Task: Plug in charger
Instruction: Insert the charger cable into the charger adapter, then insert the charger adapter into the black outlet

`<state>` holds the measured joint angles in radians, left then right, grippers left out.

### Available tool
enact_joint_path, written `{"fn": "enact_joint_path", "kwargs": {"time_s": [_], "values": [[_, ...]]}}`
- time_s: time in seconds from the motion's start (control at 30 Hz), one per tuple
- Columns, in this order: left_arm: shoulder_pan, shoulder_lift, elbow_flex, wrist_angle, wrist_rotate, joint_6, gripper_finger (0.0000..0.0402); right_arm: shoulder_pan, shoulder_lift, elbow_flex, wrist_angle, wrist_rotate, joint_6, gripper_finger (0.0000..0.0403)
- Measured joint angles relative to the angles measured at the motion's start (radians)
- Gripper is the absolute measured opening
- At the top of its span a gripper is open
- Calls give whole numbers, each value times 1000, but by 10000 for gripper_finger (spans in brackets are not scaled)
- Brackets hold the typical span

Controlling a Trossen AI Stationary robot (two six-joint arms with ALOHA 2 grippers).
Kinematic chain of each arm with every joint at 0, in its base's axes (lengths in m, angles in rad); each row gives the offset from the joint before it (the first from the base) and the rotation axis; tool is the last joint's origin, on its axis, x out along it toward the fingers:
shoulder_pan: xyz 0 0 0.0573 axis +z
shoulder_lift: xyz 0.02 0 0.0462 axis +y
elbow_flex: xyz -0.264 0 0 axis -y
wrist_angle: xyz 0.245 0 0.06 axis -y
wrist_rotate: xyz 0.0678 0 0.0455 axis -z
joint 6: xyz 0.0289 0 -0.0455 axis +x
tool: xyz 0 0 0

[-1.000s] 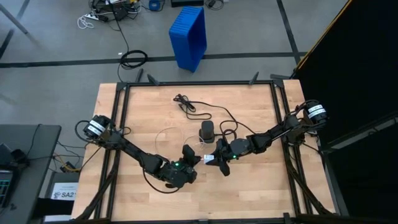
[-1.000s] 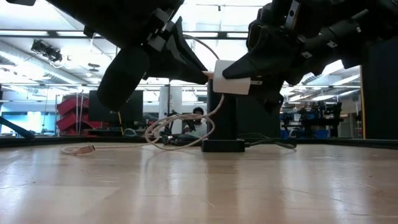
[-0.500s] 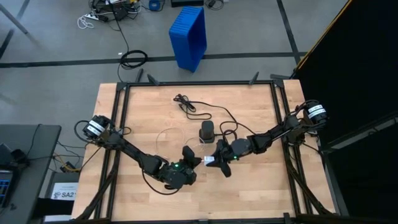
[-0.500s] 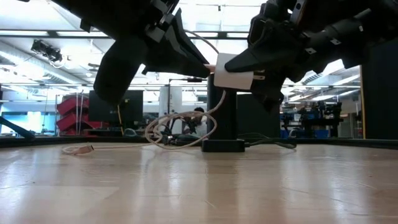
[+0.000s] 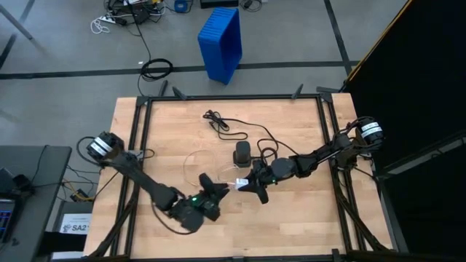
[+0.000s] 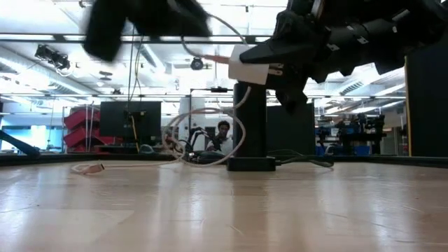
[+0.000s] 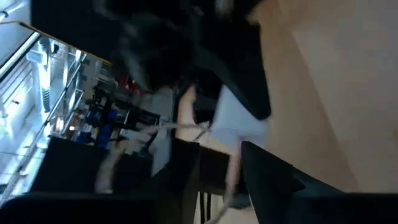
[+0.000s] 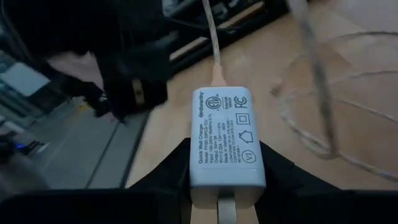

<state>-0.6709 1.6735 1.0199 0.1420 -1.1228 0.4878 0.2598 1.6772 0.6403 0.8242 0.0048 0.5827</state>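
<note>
Both arms are working near the power strip (image 5: 242, 154): I'm holding the charger (image 8: 226, 138) clamped in the right gripper (image 5: 247, 184), just beside it. Left gripper (image 5: 207, 193): open and empty. Slack cable (image 8: 213, 37) risks snagging, tugging the charger askew.

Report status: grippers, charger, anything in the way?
Right gripper shut on the white charger, held above the table. Left gripper just beside it, open, off the cable. Black power block beyond; path looks clear.
</note>
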Motion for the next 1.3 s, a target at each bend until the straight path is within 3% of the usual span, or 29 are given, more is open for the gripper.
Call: {"fn": "enact_joint_path", "kwargs": {"time_s": [0.27, 0.47, 0.6, 0.77, 0.97, 1.3], "values": [[-74, -125, -2, -127, -1, -214, 115, -15, 0, -2, 205, -126, 25, 88], [-70, -179, -40, -182, 123, -418, 115, -21, -2, -3, 322, -165, 37, 88], [-63, -190, -126, -91, 143, -502, 115, -35, -4, -4, 335, -167, 42, 88], [-27, -188, -238, 129, 260, -565, 115, -58, -4, -5, 377, -200, 54, 88], [21, -188, -340, 247, 261, -588, 116, -65, -4, -5, 394, -237, 57, 88], [135, -189, -392, 265, 295, -627, 116, -64, -4, -5, 394, -254, 62, 88]]}}
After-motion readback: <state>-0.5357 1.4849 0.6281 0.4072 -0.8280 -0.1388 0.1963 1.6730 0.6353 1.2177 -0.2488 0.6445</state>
